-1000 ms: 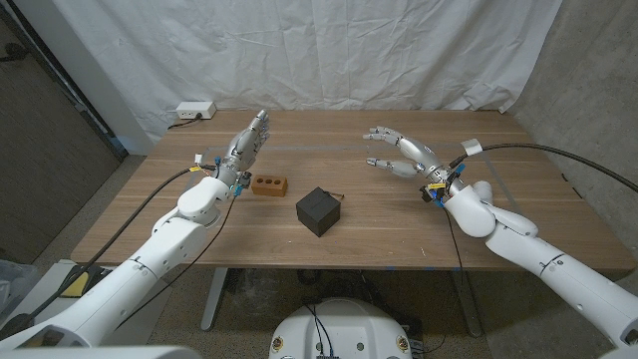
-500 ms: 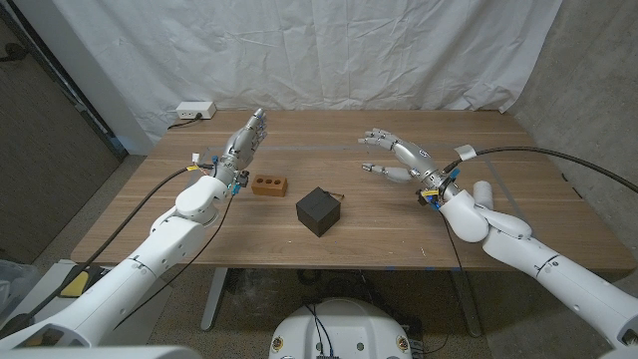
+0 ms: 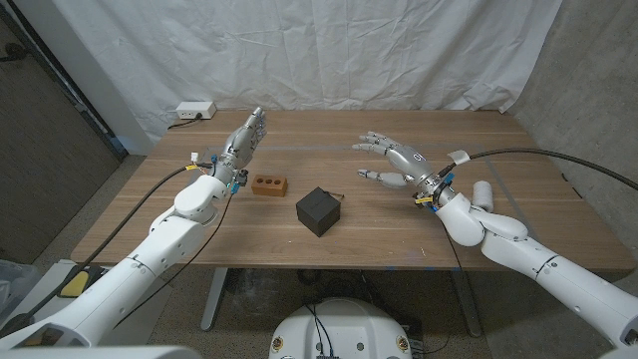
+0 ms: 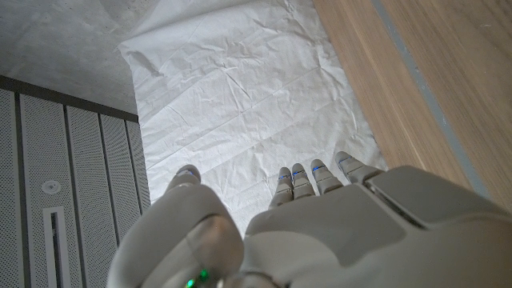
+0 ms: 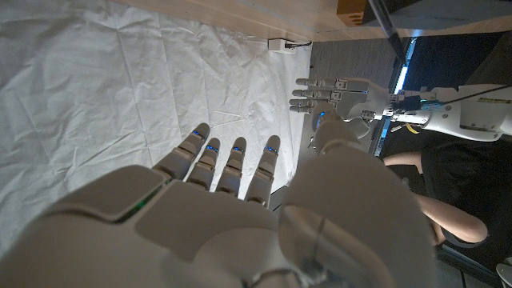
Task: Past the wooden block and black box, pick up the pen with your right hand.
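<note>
The right hand (image 3: 391, 160) hovers with fingers spread, holding nothing, right of the black cube-shaped box (image 3: 318, 210). The thin dark pen (image 3: 336, 195), barely visible, seems to lie just behind that box. Reaching low could knock the box or roll the pen away.

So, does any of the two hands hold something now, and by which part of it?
Nothing is held. The right hand hangs open above the table, fingers apart. The left hand is open too, beside the wooden block.
</note>
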{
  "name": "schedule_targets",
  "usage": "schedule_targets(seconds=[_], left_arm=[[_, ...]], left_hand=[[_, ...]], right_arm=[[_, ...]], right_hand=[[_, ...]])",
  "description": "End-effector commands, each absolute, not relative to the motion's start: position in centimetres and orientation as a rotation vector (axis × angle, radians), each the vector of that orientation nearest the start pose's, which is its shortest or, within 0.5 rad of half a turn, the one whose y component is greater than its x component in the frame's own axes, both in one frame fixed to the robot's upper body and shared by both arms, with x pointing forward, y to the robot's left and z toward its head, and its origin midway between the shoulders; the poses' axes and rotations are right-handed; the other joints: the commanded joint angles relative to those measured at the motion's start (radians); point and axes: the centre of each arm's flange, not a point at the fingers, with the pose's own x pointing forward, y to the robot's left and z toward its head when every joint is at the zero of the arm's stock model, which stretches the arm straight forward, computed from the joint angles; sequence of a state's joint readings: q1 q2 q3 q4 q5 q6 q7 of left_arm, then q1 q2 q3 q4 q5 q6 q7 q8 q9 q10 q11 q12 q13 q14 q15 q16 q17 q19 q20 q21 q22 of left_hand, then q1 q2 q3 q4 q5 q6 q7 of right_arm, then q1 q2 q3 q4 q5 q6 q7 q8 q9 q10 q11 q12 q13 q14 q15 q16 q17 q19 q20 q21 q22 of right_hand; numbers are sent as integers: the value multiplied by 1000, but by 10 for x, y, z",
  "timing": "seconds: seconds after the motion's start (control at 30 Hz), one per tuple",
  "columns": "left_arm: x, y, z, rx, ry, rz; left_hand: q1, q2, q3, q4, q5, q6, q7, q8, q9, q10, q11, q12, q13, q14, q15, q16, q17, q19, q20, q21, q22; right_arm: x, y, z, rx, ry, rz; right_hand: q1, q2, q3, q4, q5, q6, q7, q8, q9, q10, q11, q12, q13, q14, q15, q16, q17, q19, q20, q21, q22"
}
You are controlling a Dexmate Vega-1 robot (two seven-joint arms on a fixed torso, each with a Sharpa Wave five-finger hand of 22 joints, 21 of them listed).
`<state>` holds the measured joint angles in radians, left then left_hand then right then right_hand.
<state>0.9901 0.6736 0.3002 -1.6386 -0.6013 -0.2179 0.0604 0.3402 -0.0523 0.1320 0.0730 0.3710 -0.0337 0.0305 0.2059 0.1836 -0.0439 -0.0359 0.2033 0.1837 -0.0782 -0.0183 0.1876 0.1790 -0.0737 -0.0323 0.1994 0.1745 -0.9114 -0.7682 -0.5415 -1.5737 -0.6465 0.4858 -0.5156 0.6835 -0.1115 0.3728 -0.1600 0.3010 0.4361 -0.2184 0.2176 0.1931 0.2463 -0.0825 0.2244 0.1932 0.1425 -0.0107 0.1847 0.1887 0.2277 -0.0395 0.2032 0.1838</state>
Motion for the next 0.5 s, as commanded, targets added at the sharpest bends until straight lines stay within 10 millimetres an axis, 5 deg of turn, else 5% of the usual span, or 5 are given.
schedule_targets(seconds=[0.03, 0.5], left_arm=[[583, 296, 4, 90, -679, -210], [582, 293, 4, 84, -682, -208]], left_hand=[[13, -1, -3, 2, 3, 1, -5, -5, 2, -4, 4, -1, 2, -7, 0, -2, 2, -10, -86, -3, 3], [14, 0, -6, 2, 4, 2, -6, -6, 2, -4, 6, -1, 2, -8, 0, -2, 2, -11, -82, -3, 3]], right_arm=[[550, -199, -48, -1286, -1234, 98], [559, -195, -60, -1352, -1241, 84]], right_hand=[[3, -7, -1, 5, 11, 2, 0, -3, 3, -7, 3, -4, 2, 2, -3, 2, 1, -2, -12, -1, 4], [1, -18, -13, 10, 28, -26, 6, -15, 4, -29, 10, -11, 2, -4, -5, 2, 3, -8, -14, -1, 4]])
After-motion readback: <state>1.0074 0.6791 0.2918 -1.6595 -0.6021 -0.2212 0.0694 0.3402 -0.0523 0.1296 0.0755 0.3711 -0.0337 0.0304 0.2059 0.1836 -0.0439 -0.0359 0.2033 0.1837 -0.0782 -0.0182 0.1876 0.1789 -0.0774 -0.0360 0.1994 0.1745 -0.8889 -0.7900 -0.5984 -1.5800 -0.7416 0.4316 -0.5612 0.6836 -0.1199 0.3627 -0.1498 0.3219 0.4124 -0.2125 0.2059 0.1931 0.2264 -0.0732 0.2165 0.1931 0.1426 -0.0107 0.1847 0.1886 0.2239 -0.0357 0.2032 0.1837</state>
